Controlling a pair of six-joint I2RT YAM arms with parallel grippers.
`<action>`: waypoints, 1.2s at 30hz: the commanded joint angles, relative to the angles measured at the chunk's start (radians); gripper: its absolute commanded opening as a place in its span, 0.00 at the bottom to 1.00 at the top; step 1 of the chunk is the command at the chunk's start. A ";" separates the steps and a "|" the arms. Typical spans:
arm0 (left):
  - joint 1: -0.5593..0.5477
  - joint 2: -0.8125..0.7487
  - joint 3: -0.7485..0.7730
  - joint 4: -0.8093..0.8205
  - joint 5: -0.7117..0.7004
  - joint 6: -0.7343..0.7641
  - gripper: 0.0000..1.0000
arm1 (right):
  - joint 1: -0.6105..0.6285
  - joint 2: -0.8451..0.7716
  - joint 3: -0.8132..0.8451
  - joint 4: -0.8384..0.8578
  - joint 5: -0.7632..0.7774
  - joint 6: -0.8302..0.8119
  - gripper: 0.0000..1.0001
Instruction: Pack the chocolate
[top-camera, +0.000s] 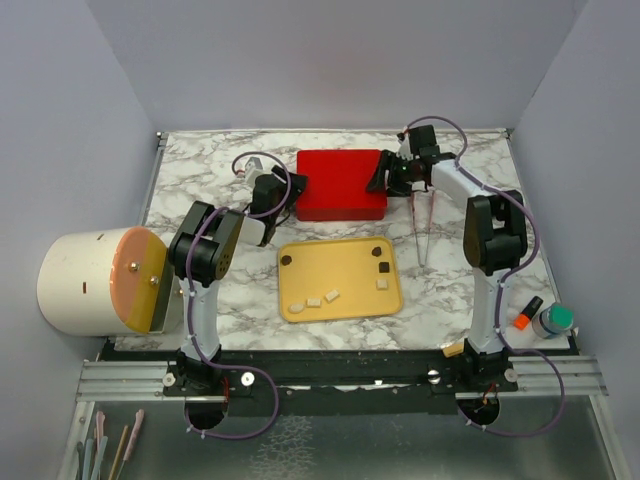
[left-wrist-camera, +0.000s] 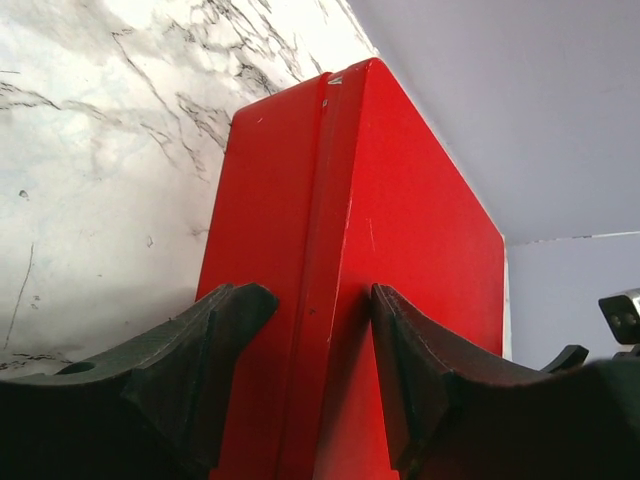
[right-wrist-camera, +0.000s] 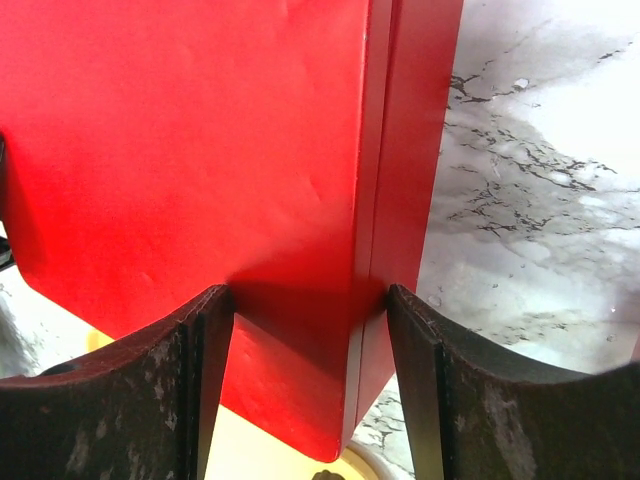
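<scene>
Well apart: chocolate (top-camera: 372, 252) and end effectors (top-camera: 292, 186) (top-camera: 380, 180)

Both arms extended forward, elbows raised, forearms angled inward so the wrists face each other. The left end effector (top-camera: 288, 186) points right and the right end effector (top-camera: 384, 180) points left, both held low. Each pair of jaws stands partly parted, black fingers (left-wrist-camera: 225, 330) level at the tips. Whether the pads press on anything: not discernible.
</scene>
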 joint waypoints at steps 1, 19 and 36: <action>-0.002 -0.015 -0.007 -0.104 0.082 0.037 0.59 | 0.043 0.067 0.025 -0.104 0.008 -0.023 0.67; 0.060 -0.015 0.064 -0.106 0.107 0.036 0.62 | -0.024 0.101 0.216 -0.146 -0.003 -0.015 0.68; 0.097 0.045 0.186 -0.121 0.119 0.043 0.63 | -0.078 0.202 0.406 -0.147 -0.036 -0.009 0.70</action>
